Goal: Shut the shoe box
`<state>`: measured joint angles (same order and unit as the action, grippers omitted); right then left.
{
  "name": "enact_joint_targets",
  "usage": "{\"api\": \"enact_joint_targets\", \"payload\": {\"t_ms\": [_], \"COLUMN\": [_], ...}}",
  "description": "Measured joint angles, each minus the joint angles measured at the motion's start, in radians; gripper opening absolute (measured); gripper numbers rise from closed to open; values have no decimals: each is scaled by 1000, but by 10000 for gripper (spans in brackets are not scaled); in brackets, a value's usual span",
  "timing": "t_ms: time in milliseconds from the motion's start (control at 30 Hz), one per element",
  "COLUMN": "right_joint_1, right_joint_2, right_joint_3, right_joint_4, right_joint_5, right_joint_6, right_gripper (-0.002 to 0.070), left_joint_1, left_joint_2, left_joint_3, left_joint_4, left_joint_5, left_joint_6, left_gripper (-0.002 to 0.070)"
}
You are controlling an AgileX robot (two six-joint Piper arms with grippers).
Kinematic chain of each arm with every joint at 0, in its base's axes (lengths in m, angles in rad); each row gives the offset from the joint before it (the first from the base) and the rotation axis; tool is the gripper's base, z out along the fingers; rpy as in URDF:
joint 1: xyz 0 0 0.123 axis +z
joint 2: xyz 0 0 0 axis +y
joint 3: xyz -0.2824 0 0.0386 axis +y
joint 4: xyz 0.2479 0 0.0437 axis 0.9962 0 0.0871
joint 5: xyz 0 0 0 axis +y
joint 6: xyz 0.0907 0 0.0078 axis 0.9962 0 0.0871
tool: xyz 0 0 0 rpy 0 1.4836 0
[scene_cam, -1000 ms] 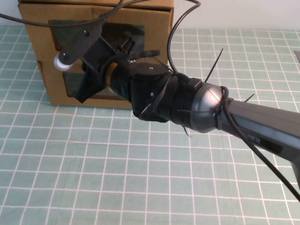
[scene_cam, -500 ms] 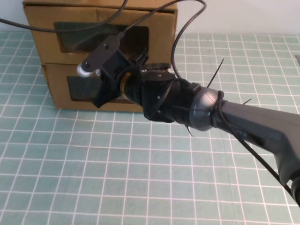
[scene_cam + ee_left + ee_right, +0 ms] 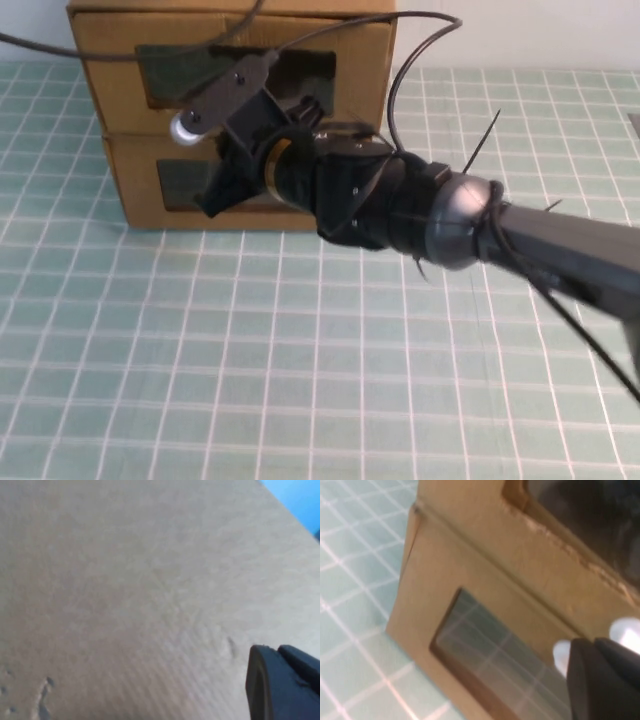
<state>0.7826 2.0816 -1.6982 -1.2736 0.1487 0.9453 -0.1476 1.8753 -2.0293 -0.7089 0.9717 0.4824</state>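
Observation:
Two brown cardboard boxes are stacked at the table's far left. The upper one is the shoe box [image 3: 110, 60], with a wide window [image 3: 180, 65]. Its front stands about level with the lower box [image 3: 135, 195]. In the right wrist view the shoe box [image 3: 485, 525] has its white pull tab [image 3: 626, 630] just above the seam between the boxes. My right gripper [image 3: 208, 203] is shut and empty. It points at the box fronts near that seam, its tip [image 3: 594, 647] beside the tabs. My left gripper [image 3: 280, 680] is shut, close against plain cardboard [image 3: 125, 590].
The lower box has a narrower window [image 3: 485, 650] and its own white tab [image 3: 562, 655] above it. The right arm [image 3: 520, 240] and its cables [image 3: 400, 60] cross the table from the right. The green grid mat [image 3: 250, 380] covers the table in front of the boxes.
The right wrist has rolled and the gripper has drawn slightly back and lower along the box fronts. The boxes and arm show farther right in the high view.

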Motion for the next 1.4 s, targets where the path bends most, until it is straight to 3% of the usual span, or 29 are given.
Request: {"api": "enact_joint_targets", "payload": {"t_ms": [200,367,500,667,767,933,1033,1400], "right_joint_1": [70,121,96,-41,-184,-420,-508,-563], "right_joint_2": [-108,-228,-326,-477,-584,-753,-866,-1327], "right_joint_3": [78,79,63,52,50,74,166,848], "right_joint_4": [63,324,511,738,932,1206,1274,1334], "right_joint_5": [164,416,594,644,657,655,592,175], "right_joint_6": [-280,-720,-899,-945,-945,-945,-945,-945], "right_gripper": [-15,-15,-15,-15,-15,-15,-15,-15], "left_joint_1": [9,10,10,10,10,10,10,10], "left_joint_2": [-105,-192,-281,-437,-547,-778,-941,-1410], "left_joint_3": [0,0,24,124,244,543,728,1258], "left_joint_4": [44,62,89,196,253,264,267,284], "left_joint_5": [40,88,117,99,48,-81,-178,-414], "left_joint_6": [2,2,2,-34,-50,-46,-31,-30], "left_gripper": [-5,-5,-5,-5,-5,-5,-5,-5]}}
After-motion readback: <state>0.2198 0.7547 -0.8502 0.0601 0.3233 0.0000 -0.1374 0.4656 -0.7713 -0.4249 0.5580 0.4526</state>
